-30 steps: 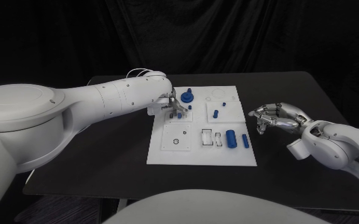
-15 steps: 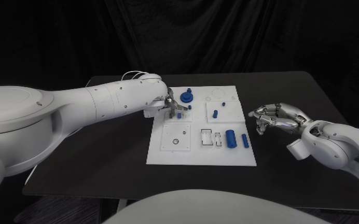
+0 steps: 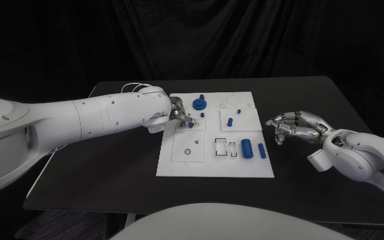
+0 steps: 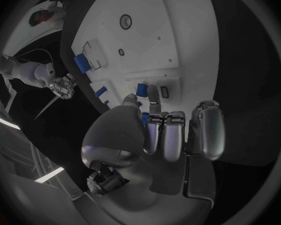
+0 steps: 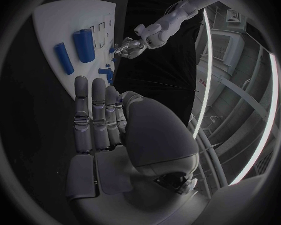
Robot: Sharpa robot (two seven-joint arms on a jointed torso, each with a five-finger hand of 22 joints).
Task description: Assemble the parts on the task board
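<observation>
**Left robot hand over the board's back-left section**

While the right robot hand hangs off the board's right edge above the black bench, fingers curled in around nothing, the left robot hand is down over the flat white rectangular task board. Its fingertips point at the plate, and a small blue plastic piece sits right at them (whether it is actually pinched, I cannot tell). On the board's right half lie a fat blue cylinder and, just beside it, a slim blue rod, side by side and lying flat. Farther back a blue round part with an upright peg stands in the board, with a short blue pin near the middle.
</observation>
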